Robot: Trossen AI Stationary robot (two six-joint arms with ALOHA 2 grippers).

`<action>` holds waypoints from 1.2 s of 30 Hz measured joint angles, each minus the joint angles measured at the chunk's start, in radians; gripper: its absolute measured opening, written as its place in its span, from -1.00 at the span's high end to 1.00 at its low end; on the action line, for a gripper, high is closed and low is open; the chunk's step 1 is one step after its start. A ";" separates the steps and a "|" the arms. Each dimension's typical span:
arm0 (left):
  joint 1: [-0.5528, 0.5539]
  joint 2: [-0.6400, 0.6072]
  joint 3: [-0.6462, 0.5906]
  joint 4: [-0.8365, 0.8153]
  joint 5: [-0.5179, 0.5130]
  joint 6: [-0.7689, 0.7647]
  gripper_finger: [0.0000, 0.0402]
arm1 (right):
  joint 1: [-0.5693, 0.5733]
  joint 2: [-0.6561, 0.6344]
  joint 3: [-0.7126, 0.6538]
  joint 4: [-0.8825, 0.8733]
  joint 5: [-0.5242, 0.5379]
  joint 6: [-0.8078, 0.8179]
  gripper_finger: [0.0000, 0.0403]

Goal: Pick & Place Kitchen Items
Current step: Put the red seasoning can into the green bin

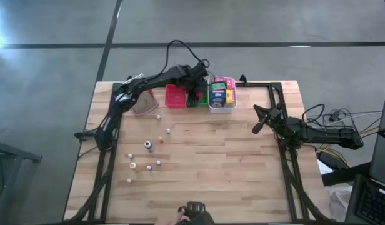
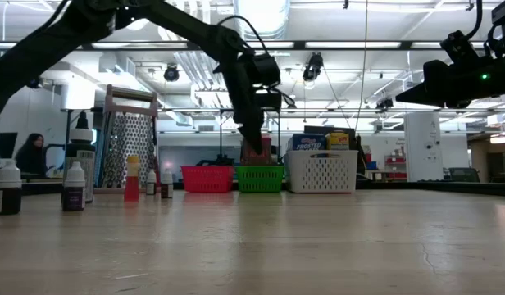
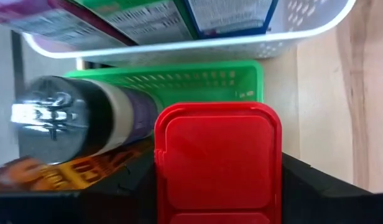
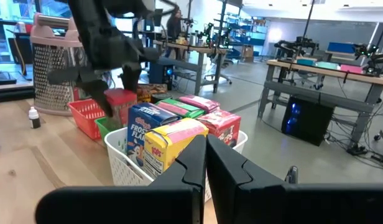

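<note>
Holding a red packet [image 3: 217, 163] between its fingers, the left gripper [image 1: 197, 95] hangs over the green tray [image 1: 198, 100] at the far side of the table [image 1: 242, 162]. In the left wrist view the packet fills the gap between the two dark fingers [image 3: 316, 190], with the tray's mesh wall just behind it. A dark jar [image 3: 79, 118] with a silver lid lies on its side in that tray, above an orange-brown packet [image 3: 61, 174].

Just beside the green tray stands the white basket [image 1: 222, 107], packed with upright boxes: pink, green, blue and yellow ones [image 4: 173, 140]. On the green tray's other side sits the red tray [image 1: 175, 96]. Beyond it a metal grater [image 2: 127, 147] stands near the table's left edge.

Small pale bottles [image 1: 149, 145] are scattered over the left half of the table, well apart from the trays; the low view shows several of them upright [image 2: 75, 187] near the grater.

The right gripper [image 1: 257, 127] waits with its fingers closed and empty, raised over the right side of the table, pointing toward the white basket.
</note>
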 joint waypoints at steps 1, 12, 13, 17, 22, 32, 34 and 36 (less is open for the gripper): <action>0.000 0.010 0.000 0.001 0.000 0.003 -0.16 | 0.000 0.000 0.000 0.000 0.000 0.000 0.96; 0.006 0.061 0.000 0.022 0.031 0.023 -0.13 | 0.000 0.000 0.000 0.000 0.000 0.000 0.96; 0.006 0.063 0.000 0.022 0.031 0.023 -0.15 | 0.000 0.000 0.000 0.000 0.000 0.000 0.96; 0.008 0.064 0.000 0.031 0.026 0.035 -0.22 | 0.000 0.000 0.000 0.000 0.000 0.000 0.96; 0.008 0.064 0.000 0.059 -0.010 0.054 -0.22 | 0.000 0.000 0.000 0.000 0.000 0.000 0.96; 0.008 0.064 0.007 0.051 -0.049 0.057 -0.23 | 0.000 0.000 0.000 0.000 0.000 0.000 0.96; 0.007 0.064 0.012 0.046 -0.055 0.057 -0.23 | 0.000 0.000 0.000 0.000 0.000 0.000 0.96; 0.007 0.064 0.018 0.046 -0.059 0.057 -0.23 | 0.000 0.000 0.000 0.000 0.000 0.000 0.96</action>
